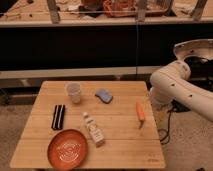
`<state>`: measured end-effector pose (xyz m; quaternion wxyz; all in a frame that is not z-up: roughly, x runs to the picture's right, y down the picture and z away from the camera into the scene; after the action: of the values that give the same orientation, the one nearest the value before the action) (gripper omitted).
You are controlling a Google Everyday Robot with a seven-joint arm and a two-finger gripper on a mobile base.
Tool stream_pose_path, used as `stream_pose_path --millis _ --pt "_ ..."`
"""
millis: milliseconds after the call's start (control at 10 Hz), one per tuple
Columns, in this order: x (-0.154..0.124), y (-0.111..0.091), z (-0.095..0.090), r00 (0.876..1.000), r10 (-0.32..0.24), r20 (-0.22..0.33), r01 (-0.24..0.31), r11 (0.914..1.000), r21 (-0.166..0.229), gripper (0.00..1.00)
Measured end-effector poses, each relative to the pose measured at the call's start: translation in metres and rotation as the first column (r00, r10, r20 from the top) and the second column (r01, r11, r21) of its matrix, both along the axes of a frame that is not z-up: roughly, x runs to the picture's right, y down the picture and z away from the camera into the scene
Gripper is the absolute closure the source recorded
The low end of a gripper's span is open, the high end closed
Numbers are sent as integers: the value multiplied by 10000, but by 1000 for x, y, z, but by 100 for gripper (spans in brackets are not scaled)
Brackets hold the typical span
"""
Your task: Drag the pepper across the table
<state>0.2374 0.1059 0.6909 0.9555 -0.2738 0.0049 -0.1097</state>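
The pepper is small, slim and orange with a darker tip pointing toward the front. It lies on the right part of the light bamboo table. My white arm reaches in from the right, just past the table's right edge. The gripper hangs below the arm beside that edge, a little to the right of the pepper and apart from it.
A clear plastic cup and a blue sponge stand at the back of the table. A black flat object lies at the left. A small bottle lies in the middle. A round orange-red plate sits at the front left. A dark counter runs behind.
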Motion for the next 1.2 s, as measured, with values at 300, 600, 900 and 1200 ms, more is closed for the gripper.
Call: stream_pose_path --millis 300,600,900,1200 --pt "-9 5 7 9971 -669 363 669 9978 16 20" --pt "-14 9 10 9873 -1420 713 1416 9899 110 20" --pt "-18 13 13 9743 -2018 997 2006 9794 220 20" --pt "-22 17 17 9534 -2717 1313 2690 9624 380 20"
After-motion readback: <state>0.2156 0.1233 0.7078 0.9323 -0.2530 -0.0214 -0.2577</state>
